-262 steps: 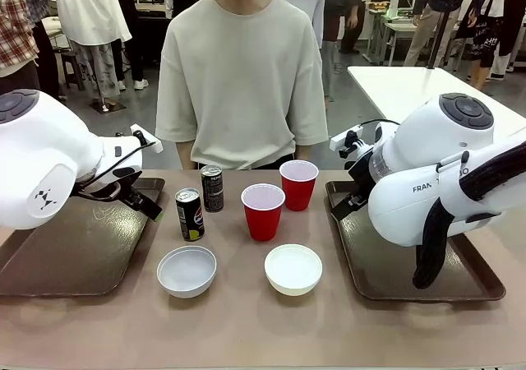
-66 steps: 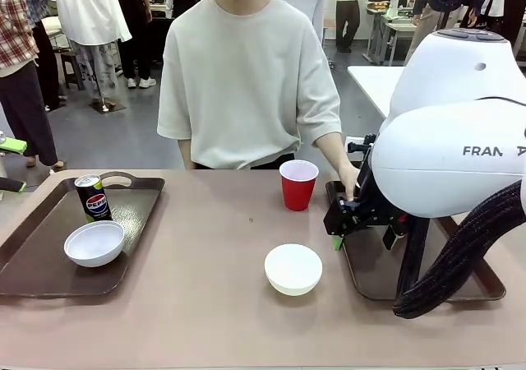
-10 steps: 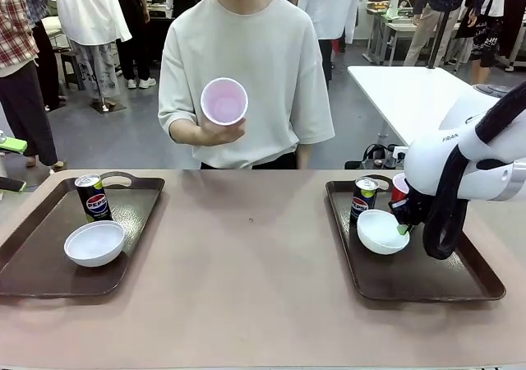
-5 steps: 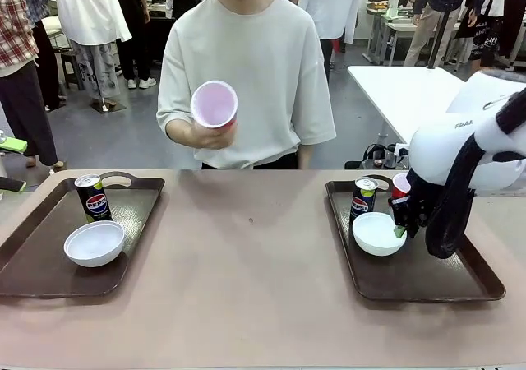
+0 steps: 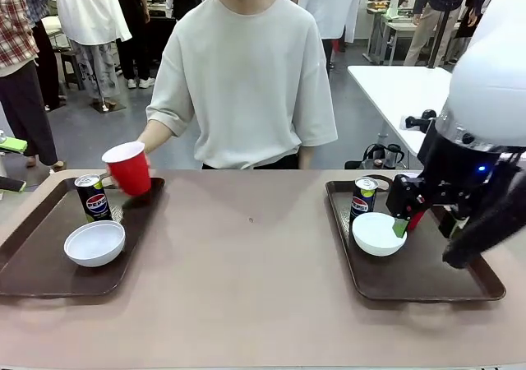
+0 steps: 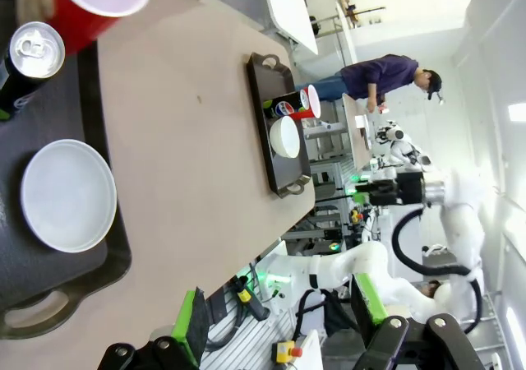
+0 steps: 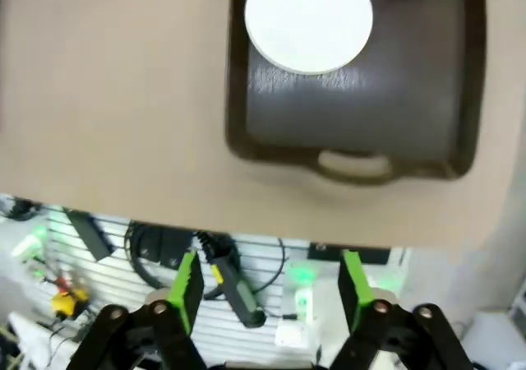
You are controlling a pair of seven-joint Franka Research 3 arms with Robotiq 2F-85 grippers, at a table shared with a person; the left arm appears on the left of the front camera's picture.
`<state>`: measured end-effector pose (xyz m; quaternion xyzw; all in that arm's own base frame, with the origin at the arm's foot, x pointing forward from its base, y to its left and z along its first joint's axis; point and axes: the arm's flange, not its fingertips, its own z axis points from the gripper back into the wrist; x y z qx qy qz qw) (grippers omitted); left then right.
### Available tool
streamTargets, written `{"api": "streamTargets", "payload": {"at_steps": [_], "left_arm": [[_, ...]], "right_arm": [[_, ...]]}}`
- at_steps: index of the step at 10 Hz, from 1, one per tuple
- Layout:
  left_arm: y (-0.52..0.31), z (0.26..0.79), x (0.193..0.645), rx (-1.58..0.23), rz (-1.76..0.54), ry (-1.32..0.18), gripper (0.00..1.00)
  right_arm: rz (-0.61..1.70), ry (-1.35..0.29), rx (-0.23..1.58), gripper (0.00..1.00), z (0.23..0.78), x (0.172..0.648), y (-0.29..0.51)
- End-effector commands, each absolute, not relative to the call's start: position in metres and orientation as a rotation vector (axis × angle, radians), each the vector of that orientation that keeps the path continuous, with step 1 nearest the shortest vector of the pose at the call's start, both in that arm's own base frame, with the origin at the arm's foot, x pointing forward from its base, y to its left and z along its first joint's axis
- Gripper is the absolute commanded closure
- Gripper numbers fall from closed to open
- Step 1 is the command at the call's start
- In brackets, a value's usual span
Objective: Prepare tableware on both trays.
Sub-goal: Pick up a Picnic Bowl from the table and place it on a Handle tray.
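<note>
Front view: person's hand (image 5: 115, 175) holds a red cup (image 5: 129, 168) over the left tray (image 5: 49, 263), beside its can (image 5: 93, 197). Both tools, left (image 6: 279, 321) and right (image 7: 267, 292), spread, pinching nothing.

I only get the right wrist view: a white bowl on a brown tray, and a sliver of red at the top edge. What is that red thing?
Observer: A red cup, standing on that tray next to the bowl.
Operator: Anything else on there?
Observer: Yes, an upright can just behind the bowl.
Operator: And the other tray?
Observer: The left tray has a second can and a second bowl, and the person holds a second red cup at its far end.
</note>
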<state>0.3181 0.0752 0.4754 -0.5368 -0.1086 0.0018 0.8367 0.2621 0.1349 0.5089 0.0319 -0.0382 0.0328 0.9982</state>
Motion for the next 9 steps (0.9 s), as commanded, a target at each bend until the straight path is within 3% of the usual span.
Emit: {"api": "streamTargets", "payload": {"at_steps": [1, 5, 6, 9], "left_arm": [[0.076, 0.475, 0.318, -1.158, -0.010, -0.251, 0.08], [0.076, 0.475, 0.318, -1.158, -0.010, -0.251, 0.08], [0.076, 0.475, 0.318, -1.158, -0.010, -0.251, 0.08], [0.076, 0.475, 0.318, -1.158, -0.010, -0.251, 0.08]], "right_arm": [[-0.011, -0.131, 0.105, 0.00, 0.497, 0.226, 0.137], [0.000, -0.136, 0.100, 0.03, 0.532, 0.234, 0.145], [0.051, -0.031, 0.234, 0.00, 0.526, 0.250, 0.135], [-0.036, 0.079, 0.735, 0.00, 0.548, 0.281, 0.056]]}}
